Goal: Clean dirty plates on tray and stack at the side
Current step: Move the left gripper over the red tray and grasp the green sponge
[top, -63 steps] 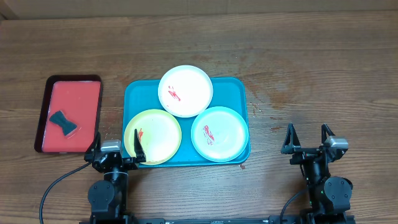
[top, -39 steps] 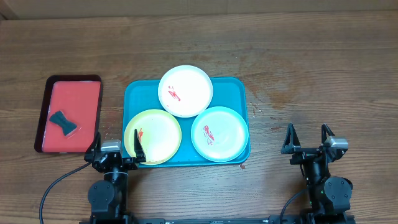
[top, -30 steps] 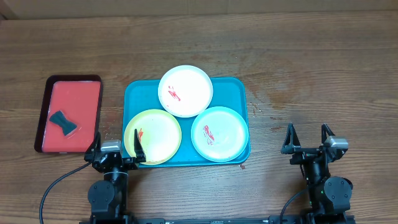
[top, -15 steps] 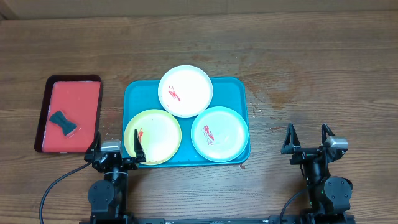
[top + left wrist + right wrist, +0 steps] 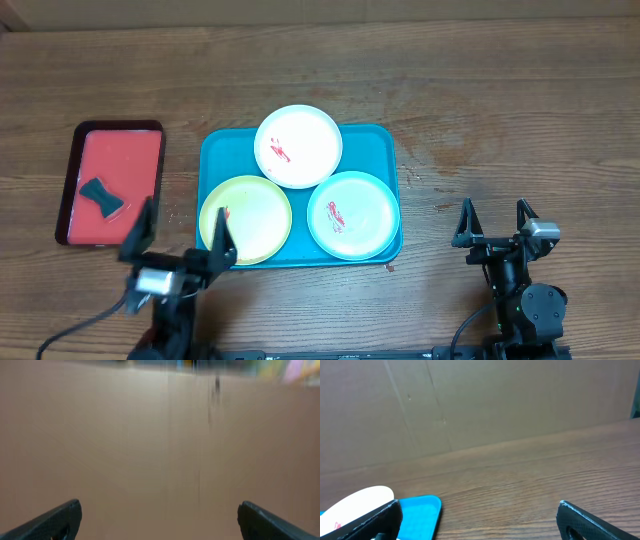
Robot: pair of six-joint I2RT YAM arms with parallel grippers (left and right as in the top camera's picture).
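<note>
Three plates lie on the teal-blue tray [image 5: 222, 150]: a white plate [image 5: 298, 146] at the back, a yellow-green plate [image 5: 247, 218] front left and a mint-teal plate [image 5: 352, 214] front right. Each has a red sauce smear. My left gripper [image 5: 180, 240] is open and empty, raised at the tray's front left corner; its wrist view is blurred brown, with only its fingertips [image 5: 160, 520] showing. My right gripper [image 5: 493, 225] is open and empty, right of the tray. The right wrist view shows the gripper [image 5: 480, 517], the white plate's edge [image 5: 362, 497] and the tray's corner [image 5: 422, 510].
A smaller red tray [image 5: 110, 185] with a dark rim lies left of the teal tray and holds a dark bow-tie sponge [image 5: 100, 196]. A cardboard wall [image 5: 480, 405] stands behind the wooden table [image 5: 500, 110].
My left arm has risen from its rest pose and its open gripper now sits higher, tilted and slightly to the left. The right arm and the plates have not moved.
</note>
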